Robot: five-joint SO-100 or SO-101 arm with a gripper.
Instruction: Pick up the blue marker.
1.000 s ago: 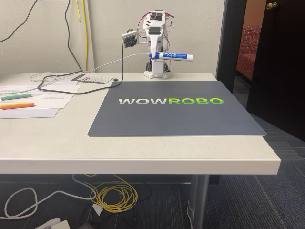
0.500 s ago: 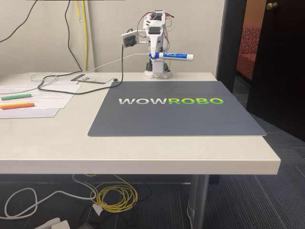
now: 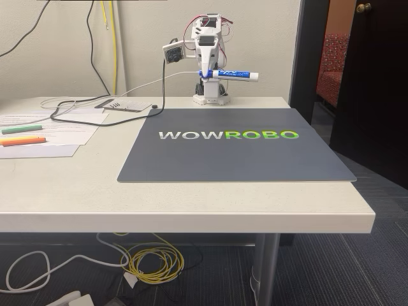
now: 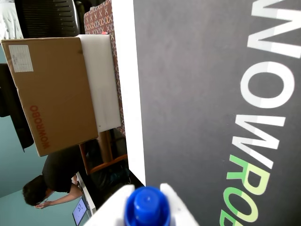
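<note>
A slim cylindrical blue marker (image 3: 229, 74) with a blue cap, a blue label bearing white lettering and a white end hangs in the air at the far edge of the pale bench (image 3: 191, 197), gripped by the white two-finger gripper (image 3: 204, 74) of a small white robot arm (image 3: 207, 44). In the fixed view the marker lies level, its long axis running left to right: the blue cap sits at the left, clamped between the closed fingers, and the white end juts out to the right, clear of the arm. It is held above the arm's base, just beyond the far edge of a dark grey rectangular mat (image 3: 236, 156) printed with "WOWROBO" in white and green letters. In the wrist view the round blue cap (image 4: 147, 206) faces the lens end-on at the bottom edge, flanked closely on both sides by the white fingers (image 4: 176, 207), with the mat's lettering beyond. At the near left of the bench, a green marker (image 3: 21, 129) and an orange marker (image 3: 23, 141) lie on white sheets of paper (image 3: 57, 131), well apart from the arm.
</note>
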